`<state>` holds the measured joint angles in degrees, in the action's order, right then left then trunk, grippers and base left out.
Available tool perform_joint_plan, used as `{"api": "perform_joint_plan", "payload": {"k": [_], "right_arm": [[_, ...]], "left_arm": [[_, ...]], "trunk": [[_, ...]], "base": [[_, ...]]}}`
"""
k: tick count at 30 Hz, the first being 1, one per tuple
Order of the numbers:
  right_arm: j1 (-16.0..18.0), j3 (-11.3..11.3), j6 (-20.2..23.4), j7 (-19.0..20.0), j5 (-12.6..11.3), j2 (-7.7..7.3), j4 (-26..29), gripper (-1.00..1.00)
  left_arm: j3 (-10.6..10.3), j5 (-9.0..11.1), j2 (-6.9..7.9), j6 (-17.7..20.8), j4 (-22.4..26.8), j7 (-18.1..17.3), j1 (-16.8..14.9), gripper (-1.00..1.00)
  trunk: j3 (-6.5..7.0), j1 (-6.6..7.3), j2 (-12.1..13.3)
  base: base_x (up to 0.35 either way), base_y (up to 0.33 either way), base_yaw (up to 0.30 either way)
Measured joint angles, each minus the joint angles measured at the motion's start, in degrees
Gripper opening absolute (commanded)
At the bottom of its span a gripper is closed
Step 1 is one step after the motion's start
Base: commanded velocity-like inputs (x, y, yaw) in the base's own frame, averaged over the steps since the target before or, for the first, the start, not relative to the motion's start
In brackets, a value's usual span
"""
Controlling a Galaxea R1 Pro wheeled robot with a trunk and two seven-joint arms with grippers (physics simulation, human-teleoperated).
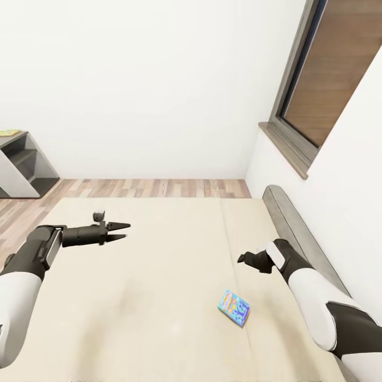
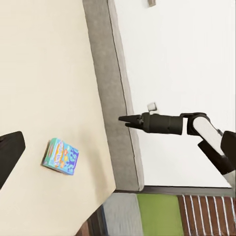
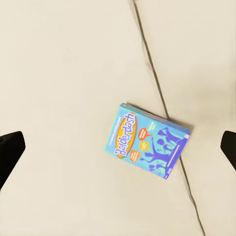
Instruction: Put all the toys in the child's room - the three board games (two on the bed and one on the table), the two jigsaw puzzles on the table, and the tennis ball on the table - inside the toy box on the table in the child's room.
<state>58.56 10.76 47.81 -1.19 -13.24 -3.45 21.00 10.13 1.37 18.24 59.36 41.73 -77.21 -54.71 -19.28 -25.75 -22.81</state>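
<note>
Room: white walls [image 1: 148,79], wood-plank floor [image 1: 154,187] past the far edge of the bed, and a grey-framed window [image 1: 297,106] set high in the right-hand wall.
Bed: a wide beige mattress [image 1: 148,286] in two parts, the seam [image 1: 233,265] running lengthwise; a low grey headboard [image 1: 302,239] lies along its right side, against the wall.
Cabinet: a grey shelf unit [image 1: 24,164] with white sides stands on the floor at far left, well apart from the bed; something flat and yellow-green lies on its top, too small to identify.
Left arm: white and dark grey, reaching over the left half of the mattress; its left gripper [image 1: 121,232] hangs above the bedding with the two fingers a little apart — open and holding nothing.
Right arm: reaching over the right half of the mattress near the headboard; the right gripper [image 1: 245,259] is held above the bedding, its fingertips [image 3: 10,152] spread to opposite edges of the right wrist view — open and empty.
Board game: a small flat blue box [image 1: 234,307] printed "Balderdash" lies flat on the mattress, resting across the seam, near the right gripper but not touching it — seen also in the left wrist view [image 2: 60,156] and the right wrist view [image 3: 146,140].
</note>
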Motion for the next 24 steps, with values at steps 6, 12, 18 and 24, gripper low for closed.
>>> {"api": "perform_joint_plan", "payload": {"k": [6,12,18,24], "right_arm": [[0.18,0.06,1.32,-0.07,-0.04,0.0,2.31,1.0],[0.21,0.16,2.92,-0.08,-0.06,0.03,4.28,1.0],[0.27,0.27,4.04,-0.08,-0.06,0.01,6.35,1.0],[0.28,0.26,6.97,-0.08,-0.09,0.01,9.65,1.0]], "left_arm": [[-0.24,-0.06,-0.05,-0.03,2.01,-2.22,0.04,1.0],[-0.35,-0.04,-0.12,-0.14,2.44,-3.45,0.08,1.0],[-0.38,0.03,-0.14,-0.39,2.6,-5.61,0.08,1.0],[-0.31,0.02,-0.22,-0.51,2.74,-6.99,0.09,1.0]], "trunk": [[-0.56,0.0,0.0],[-1.13,0.0,0.0],[-1.69,0.0,0.0],[-2.25,0.0,0.0]], "base": [[0.0,0.0,0.0],[0.0,0.0,0.0],[0.0,0.0,0.0],[0.0,0.0,0.0]]}}
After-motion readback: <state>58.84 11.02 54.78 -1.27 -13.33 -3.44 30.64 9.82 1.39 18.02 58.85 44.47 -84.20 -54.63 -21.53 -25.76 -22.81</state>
